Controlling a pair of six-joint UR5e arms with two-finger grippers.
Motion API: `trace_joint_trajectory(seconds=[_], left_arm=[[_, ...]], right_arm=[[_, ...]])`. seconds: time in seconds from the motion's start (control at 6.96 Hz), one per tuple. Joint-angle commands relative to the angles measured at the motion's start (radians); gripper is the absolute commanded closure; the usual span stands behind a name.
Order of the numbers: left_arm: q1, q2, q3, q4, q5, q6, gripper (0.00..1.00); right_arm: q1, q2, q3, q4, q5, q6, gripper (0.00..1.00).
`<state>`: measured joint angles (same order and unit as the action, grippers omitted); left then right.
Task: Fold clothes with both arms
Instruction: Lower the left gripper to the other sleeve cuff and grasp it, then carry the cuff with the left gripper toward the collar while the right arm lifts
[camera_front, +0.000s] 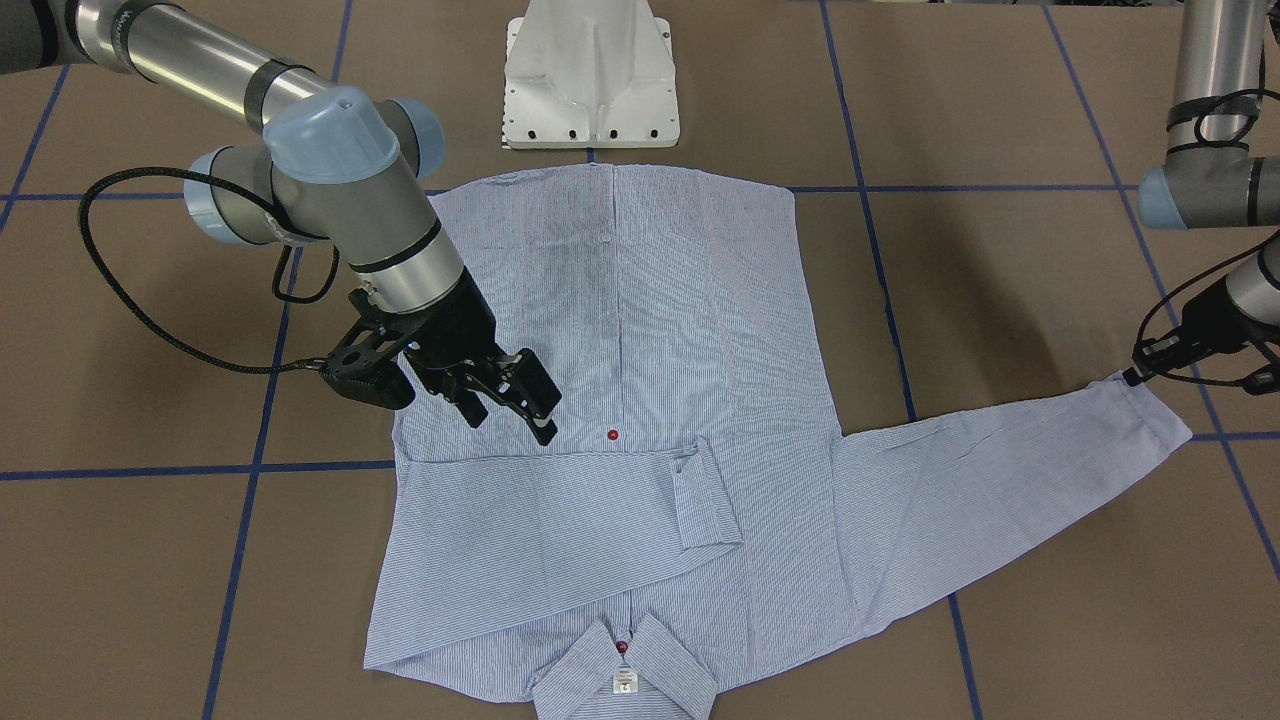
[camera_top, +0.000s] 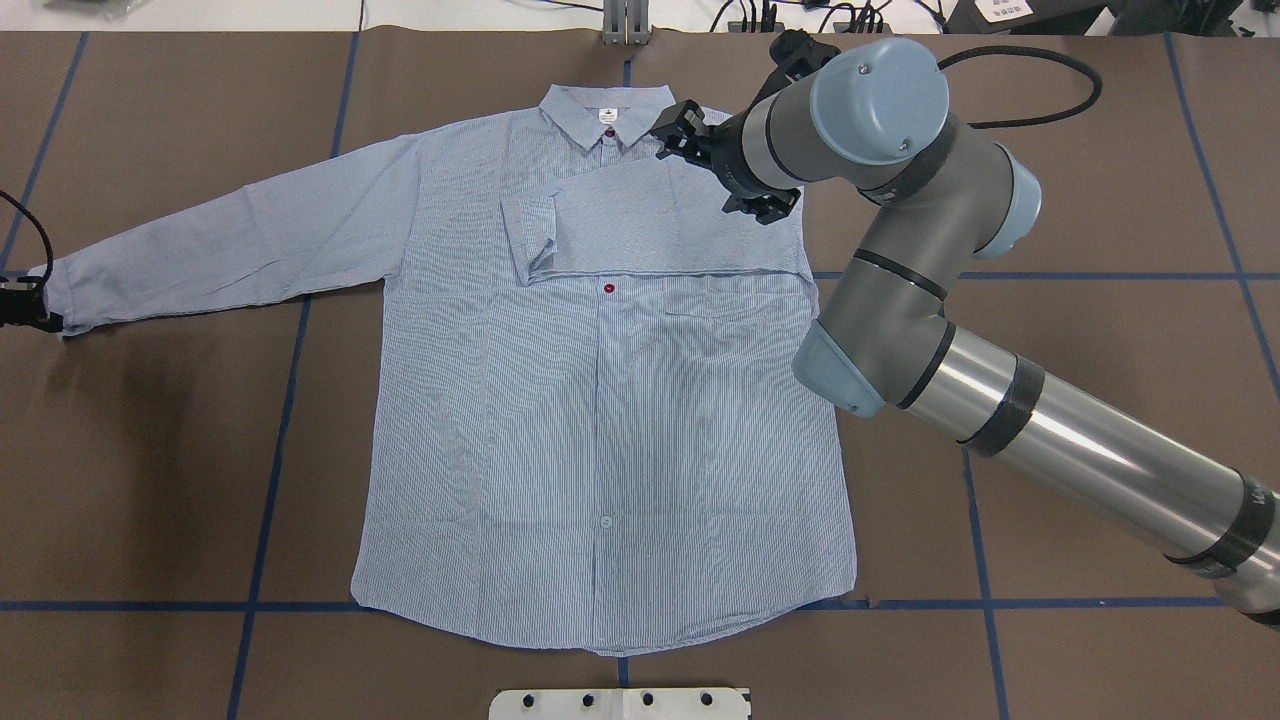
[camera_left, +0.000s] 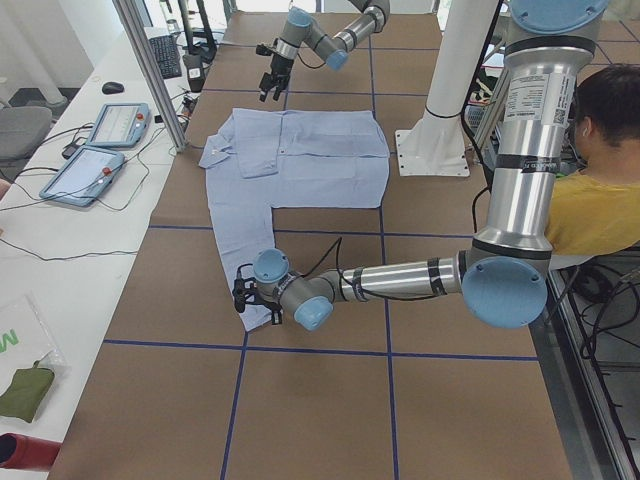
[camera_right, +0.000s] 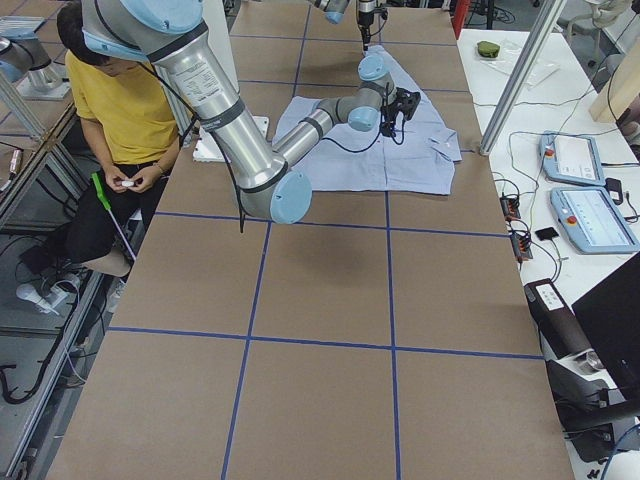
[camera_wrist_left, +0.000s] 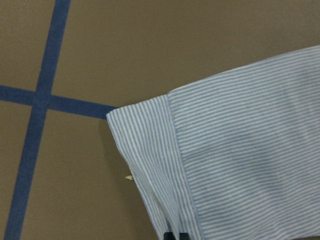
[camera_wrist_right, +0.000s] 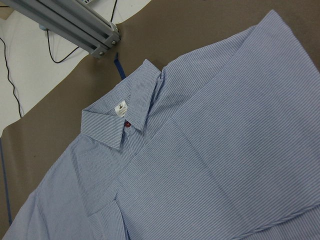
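Observation:
The light blue striped shirt (camera_top: 600, 420) lies flat and front up on the brown table, collar (camera_top: 607, 115) at the far side. One sleeve (camera_top: 660, 230) is folded across the chest. The other sleeve (camera_top: 230, 240) stretches straight out. My right gripper (camera_front: 510, 410) hovers open and empty well above the folded sleeve near the shoulder; it also shows in the overhead view (camera_top: 690, 140). My left gripper (camera_front: 1135, 375) is at the end of the outstretched sleeve, shut on its cuff (camera_wrist_left: 240, 150), low at the table.
The white pedestal base (camera_front: 590, 80) stands just beyond the shirt's hem. Blue tape lines (camera_top: 270, 480) cross the table. A seated person in yellow (camera_left: 600, 200) is beside the robot. Control pendants (camera_left: 100, 150) lie on a side table past the collar.

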<state>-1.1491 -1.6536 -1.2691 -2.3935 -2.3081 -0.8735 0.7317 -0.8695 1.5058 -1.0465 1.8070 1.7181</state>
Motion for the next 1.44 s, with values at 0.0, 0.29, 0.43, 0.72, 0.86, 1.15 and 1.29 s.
trace_joint_trajectory(seconds=[0.0, 0.29, 0.43, 0.72, 0.86, 1.15, 1.29], left_arm=[[-0.001, -0.003, -0.141, 0.011, 0.004, -0.021, 1.0], [-0.001, -0.084, -0.246, 0.028, 0.007, -0.065, 1.0], [0.021, -0.179, -0.254, 0.033, 0.007, -0.155, 1.0], [0.228, -0.386, -0.253, 0.078, 0.137, -0.47, 1.0], [0.285, -0.522, -0.245, 0.18, 0.15, -0.539, 1.0], [0.444, -0.656, -0.236, 0.205, 0.348, -0.639, 1.0], [0.488, -0.708, -0.207, 0.205, 0.404, -0.675, 1.0]], right_arm=[[0.0, 0.001, 0.004, 0.0, 0.0, 0.0, 0.0], [0.033, -0.023, 0.017, -0.001, 0.027, -0.002, 0.0], [0.066, -0.066, 0.039, 0.0, 0.066, -0.026, 0.0], [0.222, -0.198, 0.092, -0.007, 0.254, -0.208, 0.0], [0.265, -0.244, 0.094, -0.004, 0.28, -0.263, 0.0], [0.285, -0.285, 0.1, -0.004, 0.281, -0.267, 0.0], [0.291, -0.31, 0.117, -0.003, 0.279, -0.267, 0.0]])
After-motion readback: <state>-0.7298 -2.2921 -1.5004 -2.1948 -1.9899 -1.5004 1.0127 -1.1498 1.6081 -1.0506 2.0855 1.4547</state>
